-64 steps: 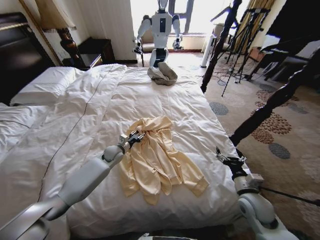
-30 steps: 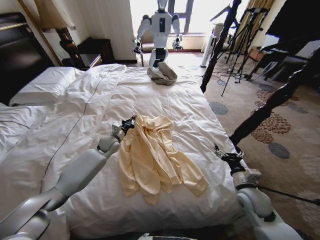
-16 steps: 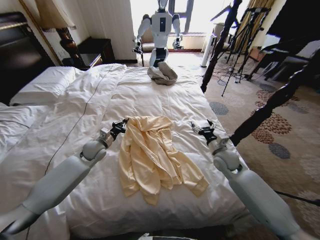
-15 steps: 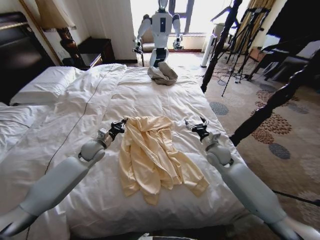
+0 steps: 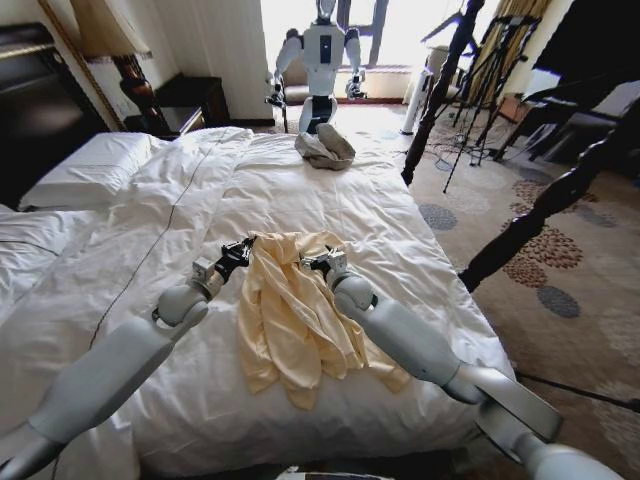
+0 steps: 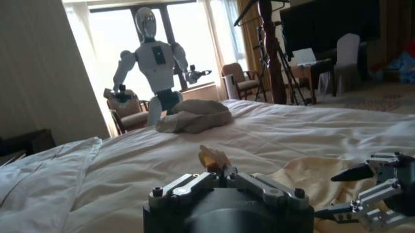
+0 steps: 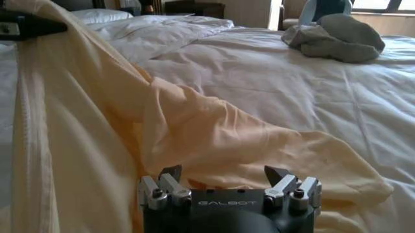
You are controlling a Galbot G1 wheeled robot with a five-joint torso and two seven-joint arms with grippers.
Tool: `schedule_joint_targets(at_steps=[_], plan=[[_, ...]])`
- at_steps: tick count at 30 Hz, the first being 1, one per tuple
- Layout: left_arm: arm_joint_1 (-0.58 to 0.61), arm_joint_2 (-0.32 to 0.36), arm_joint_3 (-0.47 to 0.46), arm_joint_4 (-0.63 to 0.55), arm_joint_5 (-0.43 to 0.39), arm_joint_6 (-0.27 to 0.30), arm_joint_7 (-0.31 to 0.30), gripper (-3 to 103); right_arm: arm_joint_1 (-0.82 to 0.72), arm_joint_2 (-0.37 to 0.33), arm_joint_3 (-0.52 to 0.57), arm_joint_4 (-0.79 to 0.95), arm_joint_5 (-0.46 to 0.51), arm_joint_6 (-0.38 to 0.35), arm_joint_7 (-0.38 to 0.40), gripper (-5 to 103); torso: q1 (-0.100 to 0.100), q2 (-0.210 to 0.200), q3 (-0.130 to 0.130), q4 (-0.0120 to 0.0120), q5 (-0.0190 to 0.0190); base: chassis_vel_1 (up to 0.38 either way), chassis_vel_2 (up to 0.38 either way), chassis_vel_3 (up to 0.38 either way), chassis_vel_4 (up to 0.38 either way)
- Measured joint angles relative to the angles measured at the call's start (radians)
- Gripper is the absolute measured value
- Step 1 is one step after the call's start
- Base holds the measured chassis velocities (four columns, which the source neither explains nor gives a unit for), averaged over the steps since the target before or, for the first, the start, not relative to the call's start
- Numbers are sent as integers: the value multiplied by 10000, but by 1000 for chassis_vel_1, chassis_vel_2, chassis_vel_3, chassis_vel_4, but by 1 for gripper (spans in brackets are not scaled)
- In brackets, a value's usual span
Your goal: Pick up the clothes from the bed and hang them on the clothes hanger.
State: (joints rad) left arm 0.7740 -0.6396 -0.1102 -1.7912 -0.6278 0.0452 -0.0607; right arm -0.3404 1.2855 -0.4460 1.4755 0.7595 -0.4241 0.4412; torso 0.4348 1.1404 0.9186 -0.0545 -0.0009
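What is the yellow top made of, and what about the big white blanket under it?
The yellow top looks like thin, soft woven cloth, maybe cotton: where the left gripper pinches it, it hangs in limp folds. The white blanket looks like matte cotton with soft filling, since it puffs up and creases. The right gripper, fingers open, sits over the top. The exact fibre is a guess.

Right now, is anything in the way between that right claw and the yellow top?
Nothing visible is. The right claw hangs open just above the top, near its collar end, with only cloth beneath it. The left claw is shut on the top's edge, lifting a fold beside the right claw, not across its way.
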Motion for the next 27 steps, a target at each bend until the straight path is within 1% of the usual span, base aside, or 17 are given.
schedule_joint_targets(at_steps=[1, 2, 3, 5, 6, 7, 10, 11, 12, 13, 16, 17, 20, 22, 23, 25, 27], plan=[[2, 1, -16, 0, -11, 0, 2, 0, 32, 134, -81, -88, 61, -243, 56, 84, 0, 0, -1, 0, 1, 0, 0, 0, 0], [13, 1, -30, 0, -27, -1, 3, 0, 57, 226, -134, -167, 133, -431, 124, 79, -1, 1, -2, 0, 2, 0, 0, 0, 0], [13, 1, -30, 0, -27, -1, 3, 0, 57, 226, -134, -167, 133, -431, 124, 79, -1, 1, -2, 0, 2, 0, 0, 0, 0], [58, -37, -41, -1, -50, -2, 5, 0, 107, 440, -187, -522, 306, -688, 310, 68, -1, 0, -2, 0, 3, 0, 0, 0, 0], [67, -57, -42, -3, -52, -2, 8, 0, 114, 515, -167, -676, 320, -694, 342, 63, -1, 1, -2, 0, 3, 0, 0, 0, 0], [67, -57, -42, -3, -52, -2, 8, 0, 114, 515, -167, -676, 320, -694, 342, 63, -1, 1, -2, 0, 3, 0, 0, 0, 0], [96, -158, -42, -3, -54, -4, 12, 0, 117, 872, 114, -1357, 368, -693, 492, 50, 0, 0, -1, 0, 5, 0, 0, 0, 0], [96, -158, -42, -3, -54, -4, 12, 0, 117, 872, 114, -1357, 368, -693, 492, 50, 0, 0, -1, 0, 5, 0, 0, 0, 0], [96, -185, -38, -3, -55, -5, 13, 0, 106, 926, 188, -1446, 403, -693, 604, 44, 0, 0, -1, 0, 5, 0, 0, 0, 0], [96, -202, -36, -3, -55, -6, 14, 0, 58, 926, 286, -1455, 462, -704, 690, 39, 0, 0, -2, 2, 5, 0, 0, 0, 0], [103, -214, -36, -3, -55, -10, 15, 0, -14, 833, 402, -1466, 538, -702, 703, 35, -1, 1, -2, 2, 6, 0, 0, 0, 0], [140, -224, -44, -3, -56, -14, 15, 0, -52, 744, 511, -1523, 599, -679, 680, 26, -1, 1, -2, 1, 5, 0, 0, 0, 0], [192, -240, -62, -24, -58, -18, 16, 0, -99, 678, 621, -1556, 674, -672, 676, 21, -1, 0, -2, 0, 6, 0, 0, 0, 0], [252, -241, -75, -73, -61, -22, 16, 0, -150, 595, 688, -1549, 712, -667, 676, 10, 0, 0, -1, 1, 7, 0, 0, 0, 0], [252, -241, -75, -73, -61, -22, 16, 0, -150, 595, 688, -1549, 712, -667, 676, 10, 0, 0, -1, 1, 7, 0, 0, 0, 0], [285, -236, -85, -99, -69, -30, 14, 0, -172, 524, 714, -1533, 692, -648, 675, 0, -1, 0, -2, 1, 7, 0, 0, 0, 0], [322, -192, -108, -123, -89, -53, 10, 0, -199, 413, 787, -1524, 573, -546, 675, -2, -1, 1, -2, 2, 6, 0, 0, 0, 0]])
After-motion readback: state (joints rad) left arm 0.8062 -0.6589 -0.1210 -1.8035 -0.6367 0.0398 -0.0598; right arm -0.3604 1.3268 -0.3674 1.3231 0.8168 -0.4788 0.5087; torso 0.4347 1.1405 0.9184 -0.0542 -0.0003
